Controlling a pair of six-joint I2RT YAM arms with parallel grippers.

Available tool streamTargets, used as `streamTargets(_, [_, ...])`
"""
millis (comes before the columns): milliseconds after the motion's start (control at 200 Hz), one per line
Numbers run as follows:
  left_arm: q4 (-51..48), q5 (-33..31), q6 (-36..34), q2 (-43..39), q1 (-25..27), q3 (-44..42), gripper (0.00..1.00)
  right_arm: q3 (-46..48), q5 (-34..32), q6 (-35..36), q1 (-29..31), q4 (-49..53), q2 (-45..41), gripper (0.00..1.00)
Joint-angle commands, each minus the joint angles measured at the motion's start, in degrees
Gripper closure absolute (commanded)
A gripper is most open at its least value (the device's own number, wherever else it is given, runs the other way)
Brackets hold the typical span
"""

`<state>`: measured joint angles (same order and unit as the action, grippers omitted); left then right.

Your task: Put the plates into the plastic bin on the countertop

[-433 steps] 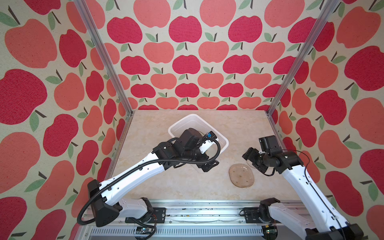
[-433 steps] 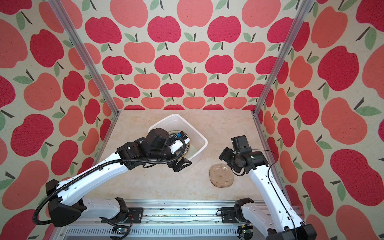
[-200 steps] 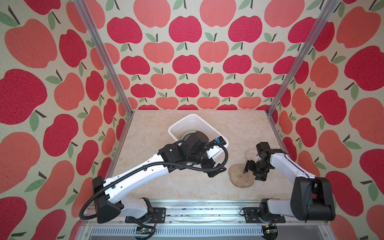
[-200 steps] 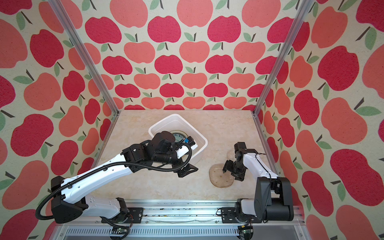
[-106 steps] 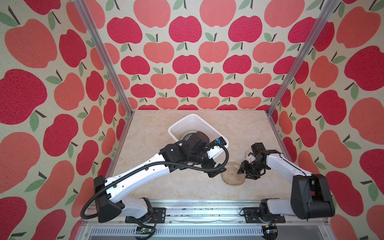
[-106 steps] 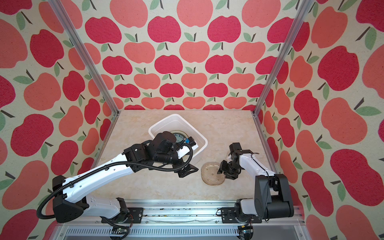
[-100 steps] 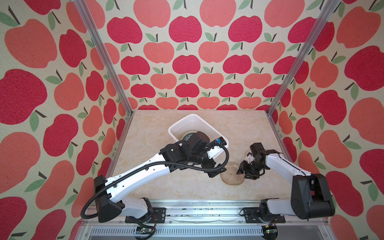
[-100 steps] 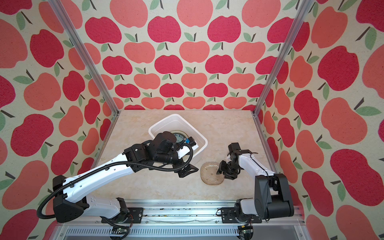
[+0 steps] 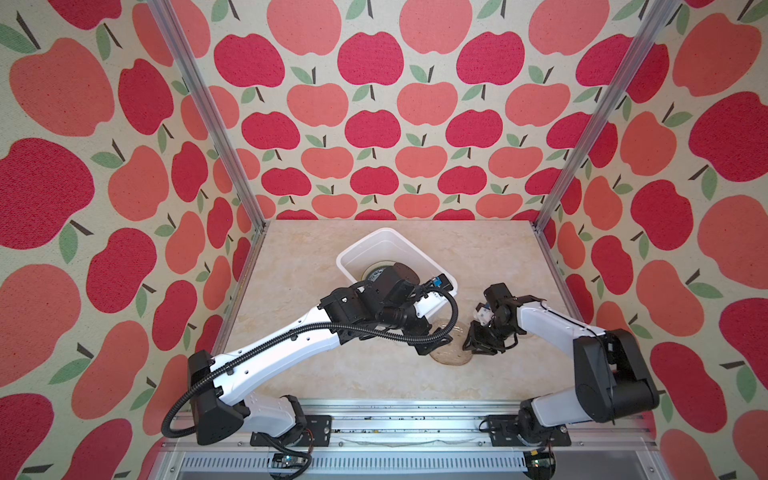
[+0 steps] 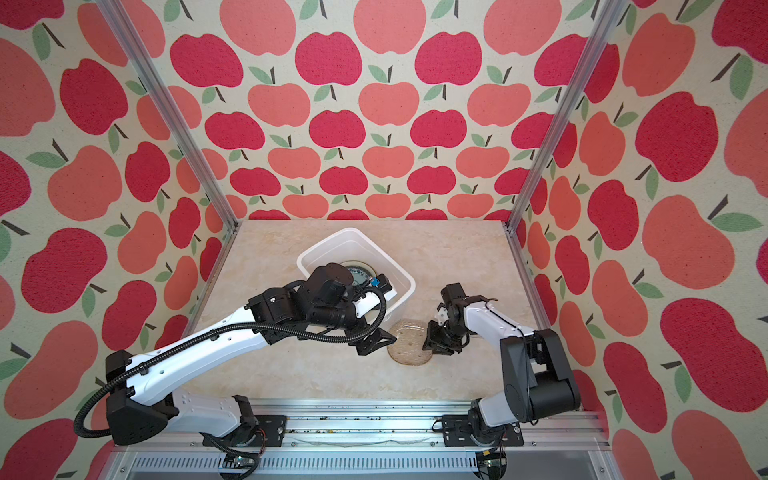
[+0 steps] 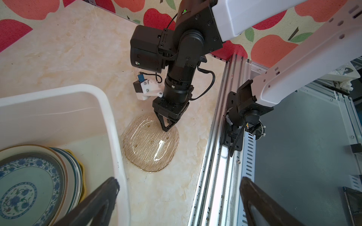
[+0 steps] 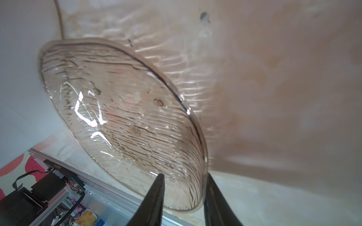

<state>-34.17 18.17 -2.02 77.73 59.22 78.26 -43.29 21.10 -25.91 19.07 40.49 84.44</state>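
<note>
Both arms wear white link shells between black joint housings. The left arm (image 9: pixel 282 353) carries a ribbed black conduit (image 9: pixel 456 309) looping to its wrist. The right arm (image 9: pixel 548 324) shows a thin black wire (image 11: pixel 213 77), a green light (image 11: pixel 184 10), a white bracket (image 11: pixel 148 90) with a blue connector (image 11: pixel 141 77), and a black, tapered right claw (image 11: pixel 166 129).

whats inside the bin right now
A stack of plates sits in the bin, with a blue-patterned plate on top. Only the rims of those below show, a yellow rim among them; their count is hidden.
</note>
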Motion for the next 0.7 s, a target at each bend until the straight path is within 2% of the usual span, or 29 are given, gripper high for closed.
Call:
streamTargets(0, [-1.77,-1.26,0.44,0.39,0.51,1.32,0.01,-2.23,2.32,1.63,2.23,-1.71,0.90,0.62])
streamTargets(105, [-1.82,-1.25,0.43,0.48,0.64,1.35,0.01,-2.69,3.46,2.34,3.37,-2.62,1.24,0.56])
streamTargets(225, [-2.14,-1.30,0.34,0.84,0.72,1.72,0.01,-3.10,4.87,3.30,4.17,-3.40,1.52,0.55])
streamTargets(345, [-2.55,-1.55,0.17,1.07,0.88,2.09,0.01,-3.41,6.11,3.78,4.26,-3.91,2.47,0.57])
streamTargets(500, [-2.93,-1.69,0.18,1.17,0.99,2.38,0.01,-3.31,3.90,3.71,4.47,-2.89,4.01,0.58])
streamTargets(695, [-3.10,-1.94,0.26,1.10,1.07,2.25,0.01,-4.05,2.44,3.73,5.31,-2.17,6.15,0.66])
